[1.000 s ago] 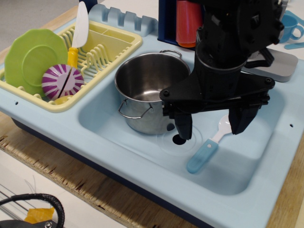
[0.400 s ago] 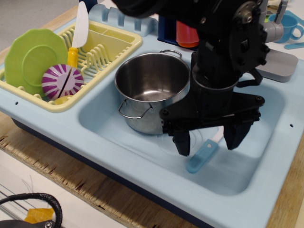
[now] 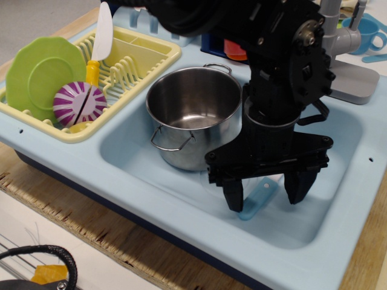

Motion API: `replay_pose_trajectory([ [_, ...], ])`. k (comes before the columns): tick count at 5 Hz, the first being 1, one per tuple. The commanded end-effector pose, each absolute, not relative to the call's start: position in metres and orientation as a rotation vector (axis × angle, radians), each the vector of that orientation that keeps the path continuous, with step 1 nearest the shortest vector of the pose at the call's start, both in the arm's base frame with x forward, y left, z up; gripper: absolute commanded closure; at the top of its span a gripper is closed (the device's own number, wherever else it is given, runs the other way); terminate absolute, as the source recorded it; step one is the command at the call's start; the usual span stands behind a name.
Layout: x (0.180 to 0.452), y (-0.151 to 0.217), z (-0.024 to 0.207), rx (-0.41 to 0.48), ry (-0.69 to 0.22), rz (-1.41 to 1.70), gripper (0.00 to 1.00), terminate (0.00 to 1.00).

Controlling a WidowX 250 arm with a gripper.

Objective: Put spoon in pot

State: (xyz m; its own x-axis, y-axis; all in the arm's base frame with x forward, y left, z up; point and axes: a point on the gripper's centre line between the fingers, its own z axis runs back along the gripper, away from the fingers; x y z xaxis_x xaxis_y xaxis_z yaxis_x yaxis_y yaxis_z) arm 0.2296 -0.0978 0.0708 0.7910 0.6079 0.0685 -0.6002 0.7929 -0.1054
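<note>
The spoon (image 3: pixel 256 199) lies on the floor of the light-blue sink; only its translucent blue handle shows, the white bowl is hidden behind the arm. My gripper (image 3: pixel 266 192) is open and low over it, one finger (image 3: pixel 233 194) left of the handle and the other (image 3: pixel 297 186) to the right, straddling it. The shiny steel pot (image 3: pixel 192 115) stands upright and empty in the sink's left half, just left of the gripper, its wire loop handles at the front and back.
A yellow dish rack (image 3: pixel 136 59) at the left holds a green plate (image 3: pixel 41 75), a purple-and-white round toy (image 3: pixel 78 103) and a white utensil with a yellow handle (image 3: pixel 100 39). A light-blue cup (image 3: pixel 370 33) stands at the back right. The sink wall (image 3: pixel 275 241) is near.
My gripper has come straight down over the spoon, its open fingers now either side of the handle. The spoon and the pot have not moved.
</note>
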Motion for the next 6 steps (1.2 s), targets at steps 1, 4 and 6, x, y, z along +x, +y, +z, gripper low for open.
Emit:
replay_pose_trajectory([
  [1, 0.243, -0.098, 0.065, -0.11, -0.088, 0.63, 0.0, 0.0],
  [4, 0.239, -0.098, 0.052, -0.11, -0.077, 0.654, 1.0, 0.0],
  [6, 0.226, -0.104, 0.065, -0.07, -0.048, 0.688, 1.0, 0.0],
])
